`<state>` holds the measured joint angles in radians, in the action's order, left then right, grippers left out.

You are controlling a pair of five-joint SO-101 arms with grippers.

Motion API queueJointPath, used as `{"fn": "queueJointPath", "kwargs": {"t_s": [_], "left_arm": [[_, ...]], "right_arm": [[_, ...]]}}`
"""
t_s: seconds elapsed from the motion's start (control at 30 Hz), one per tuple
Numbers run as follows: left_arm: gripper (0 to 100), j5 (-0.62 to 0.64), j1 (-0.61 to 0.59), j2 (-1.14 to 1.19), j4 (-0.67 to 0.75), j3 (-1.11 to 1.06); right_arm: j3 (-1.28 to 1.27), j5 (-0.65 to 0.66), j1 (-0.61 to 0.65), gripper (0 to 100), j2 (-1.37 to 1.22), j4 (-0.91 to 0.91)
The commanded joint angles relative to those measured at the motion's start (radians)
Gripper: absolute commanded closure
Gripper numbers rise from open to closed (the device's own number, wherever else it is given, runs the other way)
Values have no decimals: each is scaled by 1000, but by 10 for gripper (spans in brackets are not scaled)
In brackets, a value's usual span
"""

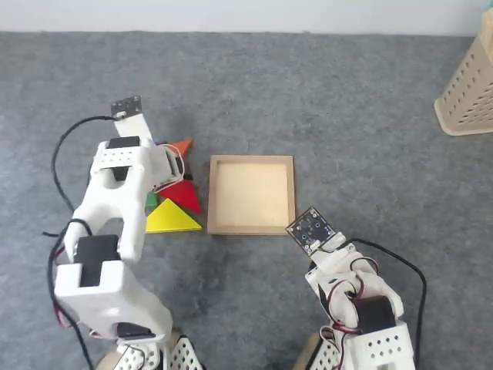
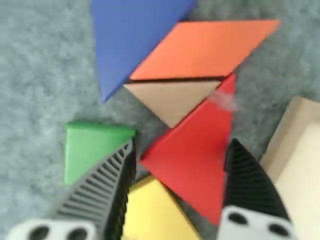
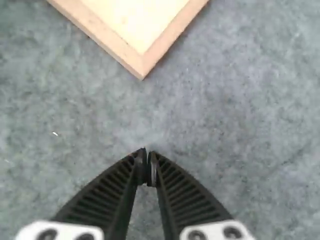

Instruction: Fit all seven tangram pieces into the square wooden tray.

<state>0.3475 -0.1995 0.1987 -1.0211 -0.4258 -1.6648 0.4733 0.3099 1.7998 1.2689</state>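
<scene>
**Left arm lined up on the red triangle, first pick not yet made**

The square wooden tray sits on the grey carpet with no piece in it, so the task reads as at its very start. The pieces lie in a tight cluster just beside the tray, on the side facing the left arm: a large red triangle nearest the tray rim, then a yellow triangle, green square, small tan triangle, orange parallelogram and large blue triangle. That makes six (can't find the seventh, maybe under the arm).

The left gripper hangs over the cluster with its jaws spread wide, one on each side of the red triangle. Whether they touch it I cannot tell. The right gripper has its jaws pressed together on nothing, over bare carpet near the tray corner closest to the right arm.

Step in hand, as I judge it, is picking the red triangle. The next move calls for lowering, pinching the thin piece by its edges without shoving the tan and yellow neighbours that touch it, then carrying it across into the tray.
</scene>
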Motion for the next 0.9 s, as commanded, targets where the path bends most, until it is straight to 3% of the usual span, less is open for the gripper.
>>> {"fn": "queueJointPath", "kwargs": {"t_s": [0.0,0.4,0.87], "left_arm": [[724,-8,-2,-9,-40,30],[724,-9,0,51,-9,33],[763,-11,20,137,-74,134]], "right_arm": [[-18,-6,1,991,15,5],[-18,-6,1,991,15,5],[-18,-6,1,991,15,5]]}}
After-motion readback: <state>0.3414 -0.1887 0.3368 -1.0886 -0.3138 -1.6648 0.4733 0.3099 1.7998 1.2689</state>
